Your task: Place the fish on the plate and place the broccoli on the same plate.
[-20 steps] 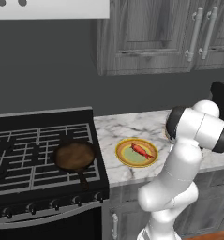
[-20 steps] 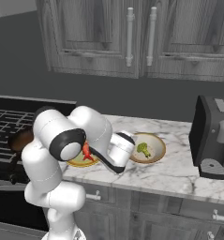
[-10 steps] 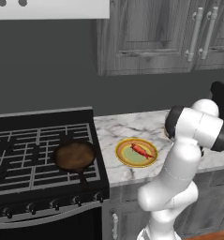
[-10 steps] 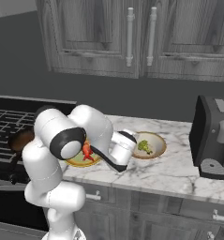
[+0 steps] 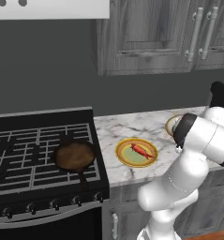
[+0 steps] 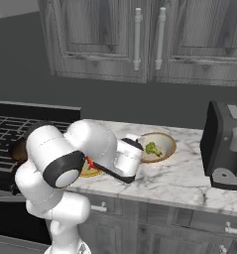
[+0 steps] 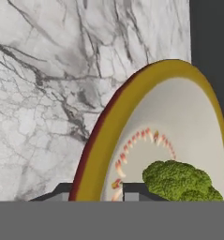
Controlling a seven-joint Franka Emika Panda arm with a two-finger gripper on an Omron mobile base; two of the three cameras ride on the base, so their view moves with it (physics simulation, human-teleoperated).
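The broccoli point(image 7: 179, 180) (light, crumbly on top, probably firmer lower down) lies in the tan bowl point(image 7: 92, 140); grip it low. The jaws straddle the bowl's rim; whether they pinch it, I cannot tell.

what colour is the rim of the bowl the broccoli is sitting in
The bowl has a mustard-yellow rim; the broccoli sits inside. Clearest in the hand view.

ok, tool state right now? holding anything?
Tool: closed on the rim of the bowl, one fingertip either side; broccoli sits in the bowl, not gripped.
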